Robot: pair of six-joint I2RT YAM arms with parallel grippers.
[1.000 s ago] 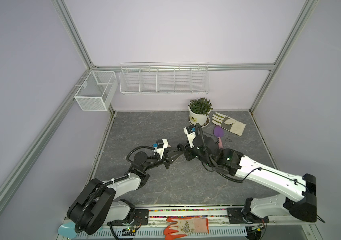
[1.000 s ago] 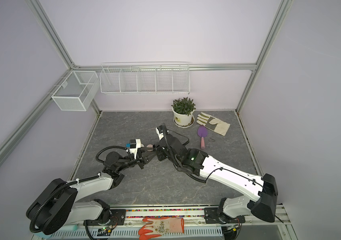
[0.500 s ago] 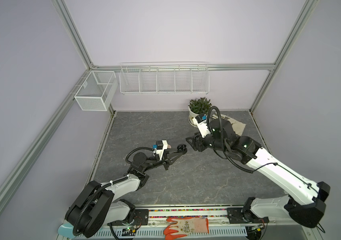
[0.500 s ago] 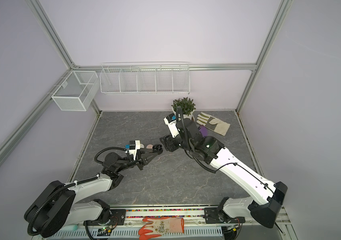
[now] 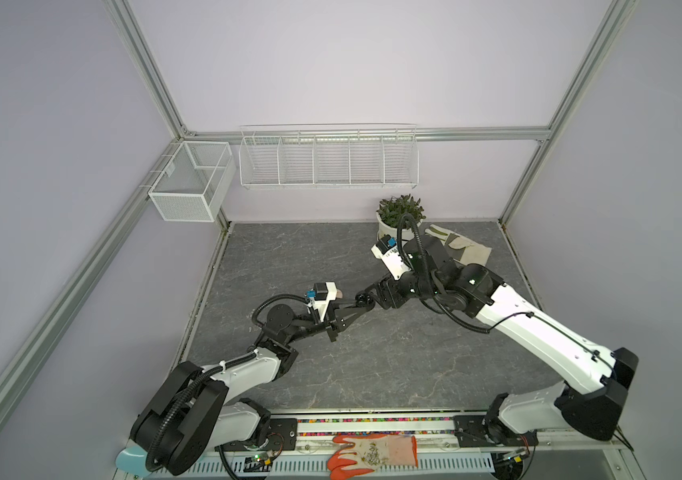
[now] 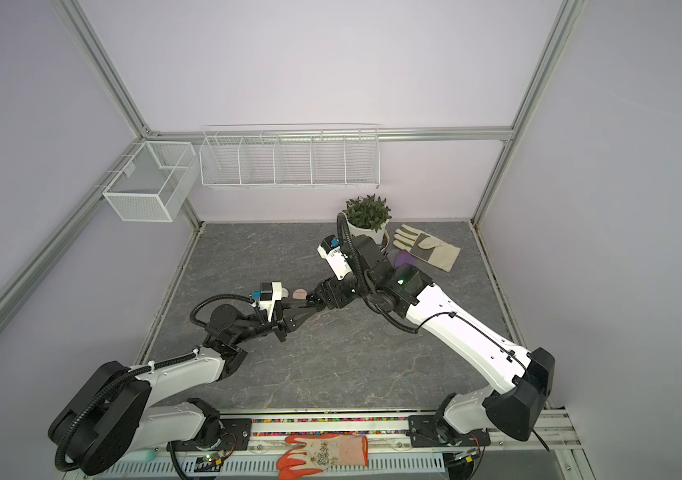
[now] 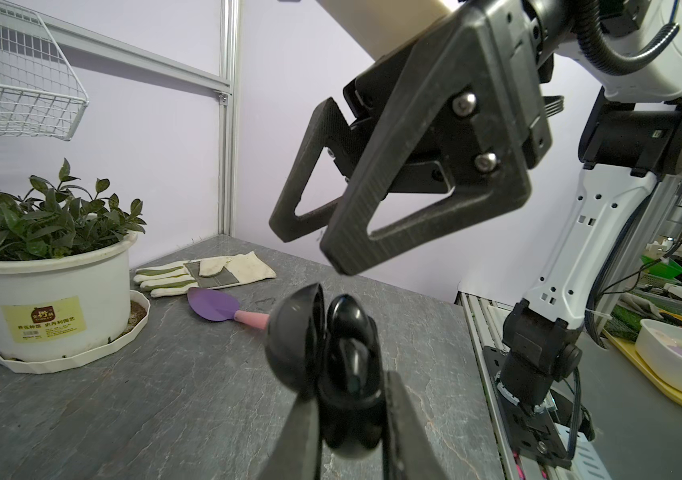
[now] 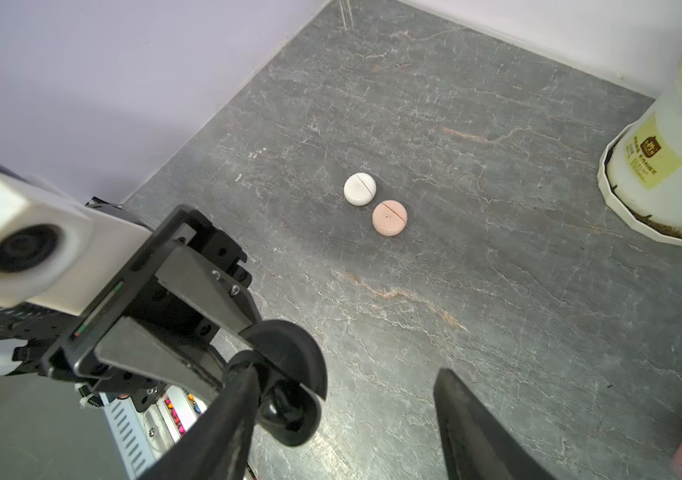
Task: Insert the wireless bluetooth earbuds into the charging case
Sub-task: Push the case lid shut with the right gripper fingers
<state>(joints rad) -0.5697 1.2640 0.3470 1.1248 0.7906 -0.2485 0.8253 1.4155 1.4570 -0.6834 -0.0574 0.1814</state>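
Near one white case (image 8: pixel 359 189) and one pink case (image 8: pixel 389 218): one black case (image 7: pixel 347 328) between pinching left fingers (image 7: pixel 304 449); right fingers (image 8: pixel 472 428) spread.

In both top views the black charging case (image 5: pixel 362 298) is too small to show its contents. In the left wrist view it gapes open in the left gripper (image 7: pixel 349 399). Its inside is glossy black, so earbuds cannot be told from shell, and the fingers (image 7: pixel 408 432) cover its lower part. In the top right view, the right arm hides most of the purple trowel (image 6: pixel 403 259). The left wrist camera (image 6: pixel 271 293) covers part of the white case (image 6: pixel 285 292). In the right wrist view the picture's edges cut off the potted plant (image 8: pixel 663 166) and the spread fingers (image 8: pixel 476 428) of the right gripper (image 8: pixel 343 374).
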